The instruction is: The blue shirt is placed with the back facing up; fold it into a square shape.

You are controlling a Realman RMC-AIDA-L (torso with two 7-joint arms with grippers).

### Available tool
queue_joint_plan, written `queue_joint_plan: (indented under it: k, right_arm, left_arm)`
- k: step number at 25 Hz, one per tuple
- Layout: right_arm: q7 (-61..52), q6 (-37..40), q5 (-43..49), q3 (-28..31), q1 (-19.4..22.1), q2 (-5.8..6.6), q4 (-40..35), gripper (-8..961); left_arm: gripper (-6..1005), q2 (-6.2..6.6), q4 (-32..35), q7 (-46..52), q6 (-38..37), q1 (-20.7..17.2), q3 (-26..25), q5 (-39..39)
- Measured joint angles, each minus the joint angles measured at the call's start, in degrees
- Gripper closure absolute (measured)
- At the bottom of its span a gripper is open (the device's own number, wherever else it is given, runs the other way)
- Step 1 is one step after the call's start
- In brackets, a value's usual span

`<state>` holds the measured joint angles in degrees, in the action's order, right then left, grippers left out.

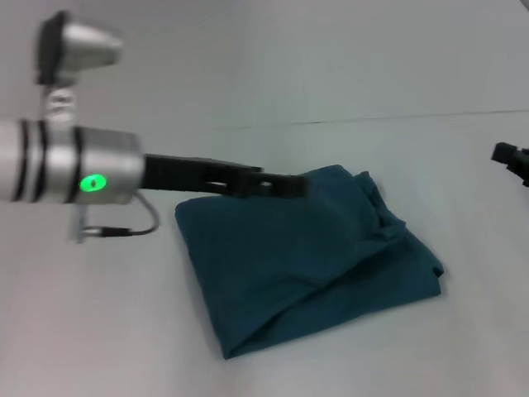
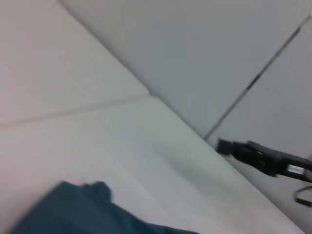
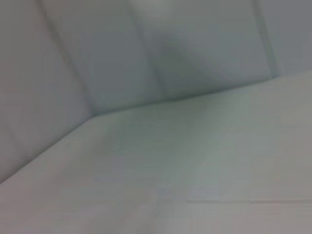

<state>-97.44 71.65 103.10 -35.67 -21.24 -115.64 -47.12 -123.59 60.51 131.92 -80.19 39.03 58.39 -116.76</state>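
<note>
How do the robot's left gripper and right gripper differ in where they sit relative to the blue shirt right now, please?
The left gripper reaches over the far edge of the folded blue shirt, while the right gripper sits well off to the side, clear of the cloth. The left arm shows along its length in the head view; of the right, only the tip shows at the picture's edge. Both are dark, and neither visibly holds cloth.

A bare test room or robot lab, by the look of it: a plain white bench [image 1: 99, 331] runs back to blank pale walls [image 1: 331, 58] made of flat panels with thin dark seams. Nothing homely stands about; only a silver robot arm [image 1: 74, 161] with a green indicator light [image 1: 93, 183] and the dark tip of a second gripper reach over the bench.
</note>
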Motion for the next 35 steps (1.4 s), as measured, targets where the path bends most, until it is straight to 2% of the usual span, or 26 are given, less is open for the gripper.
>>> queue_joint_plan:
  k: [3,6,9,11,14,15,19,25,28,35]
  right_arm:
    - [-10.66,8.18,7.91,0.00,-2.26,0.35,-7.72,952]
    - [-20.06,15.34,15.10,0.00,-5.76,1.06,-13.35,900]
    - [-28.81,22.21,25.84,-0.01,-10.93,1.33,-17.07,848]
    - [-33.08,26.16,33.51,-0.03,-14.76,1.05,-18.49,814]
    - [-37.89,28.82,43.89,-1.28,-19.80,-0.07,-20.04,762]
    - [-39.51,29.12,46.34,-2.46,-20.96,-0.52,-20.40,717]
    - [-44.55,27.90,48.58,-7.90,-22.79,-1.57,-20.20,539]
    - [-46.65,25.35,48.44,-10.01,-23.90,-2.42,-17.82,289]
    - [-48.30,22.87,48.64,-12.45,-23.63,-2.66,-17.43,66]
    - [-49.30,19.46,48.77,-13.29,-23.18,-3.00,-16.29,12]
  left_arm:
    - [69,0.07,1.11,-5.48,-3.45,-3.63,-6.15,-0.12]
    - [56,0.09,0.64,-11.28,-6.71,-6.75,-11.61,-0.41]
    - [47,0.03,0.40,-16.84,-9.13,-9.62,-14.47,-0.52]
    - [47,-0.09,0.50,-19.90,-10.22,-11.29,-15.58,-0.66]
    - [47,-0.21,0.36,-22.40,-10.71,-12.80,-17.05,-2.26]
    - [47,-0.24,0.20,-22.71,-10.71,-13.08,-17.43,-3.11]
    - [47,-0.36,-0.76,-23.92,-10.70,-13.80,-18.27,-5.57]
    - [47,-0.42,-2.70,-25.32,-10.33,-14.56,-18.87,-6.41]
    - [47,-0.42,-2.76,-25.48,-10.18,-14.80,-19.13,-6.48]
    - [47,-0.43,-3.16,-25.65,-10.00,-14.91,-19.24,-6.58]
